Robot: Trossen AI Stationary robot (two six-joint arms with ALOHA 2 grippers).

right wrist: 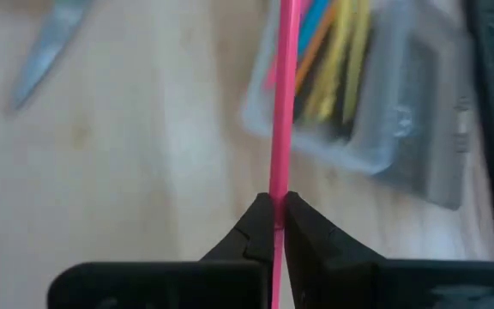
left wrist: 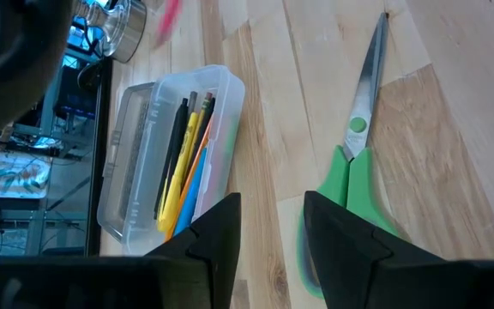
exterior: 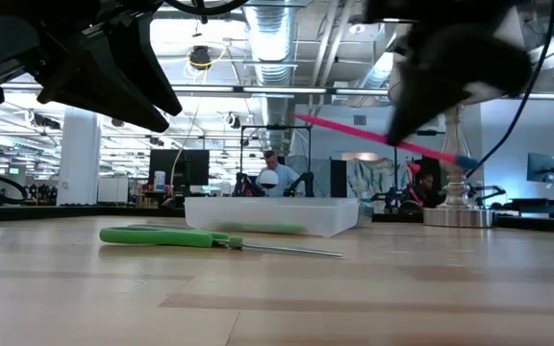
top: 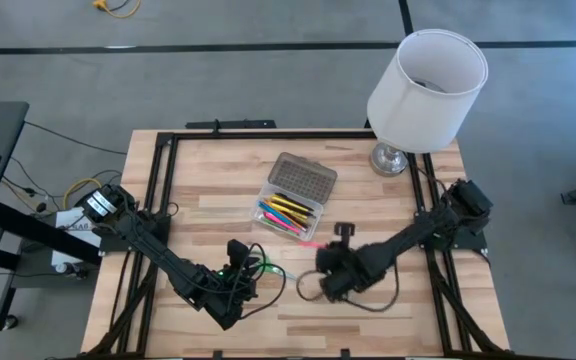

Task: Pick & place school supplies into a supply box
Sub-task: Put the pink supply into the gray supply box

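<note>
Bright overhead light, blurred right-wrist background.

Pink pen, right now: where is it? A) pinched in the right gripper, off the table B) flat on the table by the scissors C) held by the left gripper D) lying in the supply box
A: the right gripper is shut on the pink pen, and the low view shows the pen tilted in the air above the supply box, while the scissors lie flat on the table.
</note>
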